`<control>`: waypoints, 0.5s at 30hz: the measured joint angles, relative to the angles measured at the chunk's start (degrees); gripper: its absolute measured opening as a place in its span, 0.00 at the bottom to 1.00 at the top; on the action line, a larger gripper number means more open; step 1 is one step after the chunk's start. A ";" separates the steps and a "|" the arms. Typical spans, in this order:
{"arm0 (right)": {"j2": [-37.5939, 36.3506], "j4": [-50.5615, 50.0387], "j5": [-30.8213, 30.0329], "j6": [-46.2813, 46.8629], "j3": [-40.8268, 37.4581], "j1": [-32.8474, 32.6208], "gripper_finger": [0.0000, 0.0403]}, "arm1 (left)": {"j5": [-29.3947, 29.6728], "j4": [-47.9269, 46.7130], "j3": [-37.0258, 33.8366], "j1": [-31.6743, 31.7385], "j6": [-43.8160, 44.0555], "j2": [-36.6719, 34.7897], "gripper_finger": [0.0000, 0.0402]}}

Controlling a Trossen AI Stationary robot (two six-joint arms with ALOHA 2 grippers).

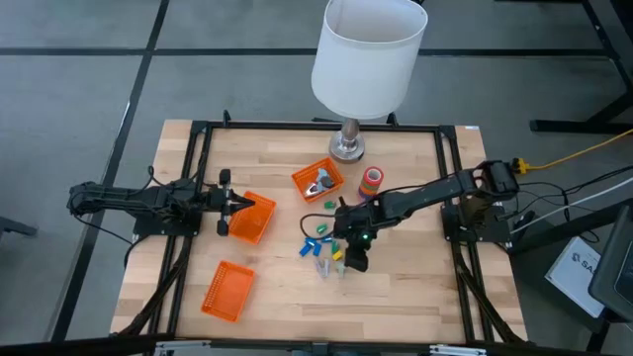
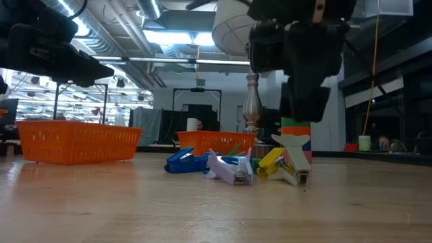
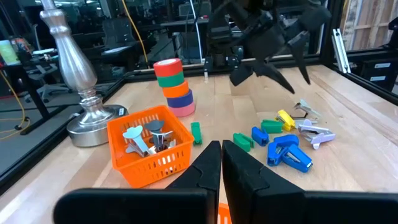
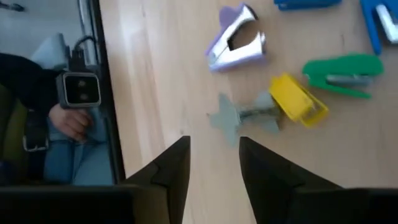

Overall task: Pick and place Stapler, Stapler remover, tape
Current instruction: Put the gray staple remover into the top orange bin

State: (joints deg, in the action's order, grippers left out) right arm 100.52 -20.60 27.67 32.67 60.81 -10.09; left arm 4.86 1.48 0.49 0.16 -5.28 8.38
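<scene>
The right hand (image 4: 213,163) hangs above the wooden worktop (image 4: 155,74) with its two dark fingers (image 4: 171,168) parted and nothing between them. Just beyond the fingertips lies a grey remover (image 4: 239,116), touching a yellow stapler (image 4: 297,101). A purple remover (image 4: 236,45) lies further off, with a green stapler (image 4: 345,73) beside the yellow one and blue staplers (image 4: 379,22) at the frame edge. Past the worktop's black rail (image 4: 99,68), a person's hand (image 4: 71,121) rests below a device
</scene>
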 joint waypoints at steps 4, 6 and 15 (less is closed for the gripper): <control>2.22 -0.38 -0.03 1.49 0.01 -0.24 0.35 | 0.00 0.02 0.00 0.00 0.00 0.02 0.03; 3.22 -0.53 0.01 1.71 0.01 -0.26 0.35 | 0.01 0.03 -0.02 -0.01 0.00 0.00 0.03; 5.15 1.12 1.30 1.83 0.01 -0.23 0.35 | 0.00 0.02 0.00 -0.02 0.00 0.02 0.03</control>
State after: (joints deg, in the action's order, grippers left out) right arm 105.67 -19.48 28.97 34.50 60.82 -10.33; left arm 4.86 1.50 0.49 0.14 -5.28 8.40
